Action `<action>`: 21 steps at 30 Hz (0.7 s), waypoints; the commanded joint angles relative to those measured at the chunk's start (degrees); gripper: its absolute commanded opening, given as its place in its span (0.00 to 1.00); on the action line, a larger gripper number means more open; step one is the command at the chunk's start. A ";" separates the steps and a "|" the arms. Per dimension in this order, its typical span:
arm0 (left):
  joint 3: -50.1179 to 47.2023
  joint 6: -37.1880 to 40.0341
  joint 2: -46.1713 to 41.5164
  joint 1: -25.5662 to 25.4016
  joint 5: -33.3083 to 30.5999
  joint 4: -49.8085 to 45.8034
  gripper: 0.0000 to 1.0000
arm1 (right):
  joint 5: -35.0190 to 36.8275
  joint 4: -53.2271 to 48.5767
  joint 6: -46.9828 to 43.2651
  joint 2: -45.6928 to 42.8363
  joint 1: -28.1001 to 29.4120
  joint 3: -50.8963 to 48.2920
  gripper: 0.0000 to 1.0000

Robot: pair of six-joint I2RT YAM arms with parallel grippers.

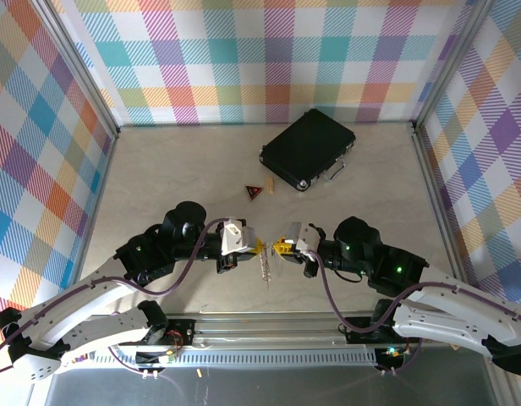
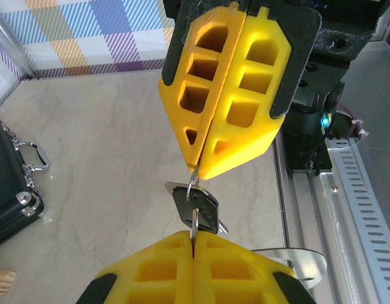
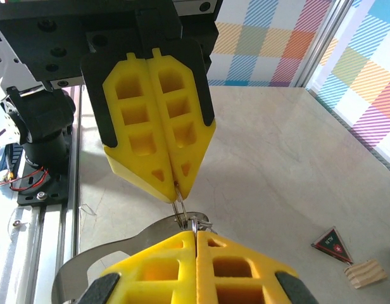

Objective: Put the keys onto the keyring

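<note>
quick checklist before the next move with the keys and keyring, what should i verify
1. Left gripper shut on keyring: ok
2. Right gripper shut on keys: ok
3. Keys fully threaded onto keyring: cannot tell
4. Gap between the two grippers: ok
5. Black case and triangular tag away from grippers: ok

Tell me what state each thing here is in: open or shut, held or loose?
left gripper, shut on the keyring by its thin ring.
right gripper, shut on the keys by their small ring.
keys, held up between the two grippers.
keyring, held in the left gripper.
black case, shut, lying flat.
triangular tag, lying loose.
</note>
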 commanded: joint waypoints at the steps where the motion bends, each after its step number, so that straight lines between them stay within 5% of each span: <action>1: -0.33 1.02 -0.57 -0.44 0.45 1.98 0.00 | -0.06 0.66 -0.59 -0.49 0.31 1.40 0.00; 21: 0.14 0.95 -0.04 -0.44 0.89 1.49 0.00 | -2.68 -0.27 -0.59 1.17 0.30 2.12 0.00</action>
